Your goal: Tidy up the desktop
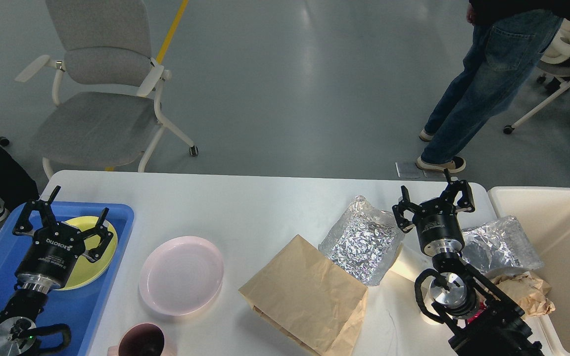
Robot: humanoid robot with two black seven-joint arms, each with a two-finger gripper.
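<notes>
The white desktop (245, 202) spans the lower half of the head view. My left gripper (62, 212) hovers open over a yellow plate (89, 257) lying in a blue tray (117, 217) at the left. My right gripper (433, 195) is open near the far right edge, with nothing between its fingers. It stands between two crumpled foil bags, one (361, 242) to its left and one (502, 244) to its right. A pink plate (181, 274) lies left of centre, and a brown paper bag (309, 291) lies flat in front of the left foil bag.
A cream bin (562, 222) stands off the table's right end. Crumpled brown paper (530, 291) lies by the right foil bag. A dark pink cup (141, 341) sits at the near edge. Behind the table are a grey chair (102, 99) and a standing person (478, 89).
</notes>
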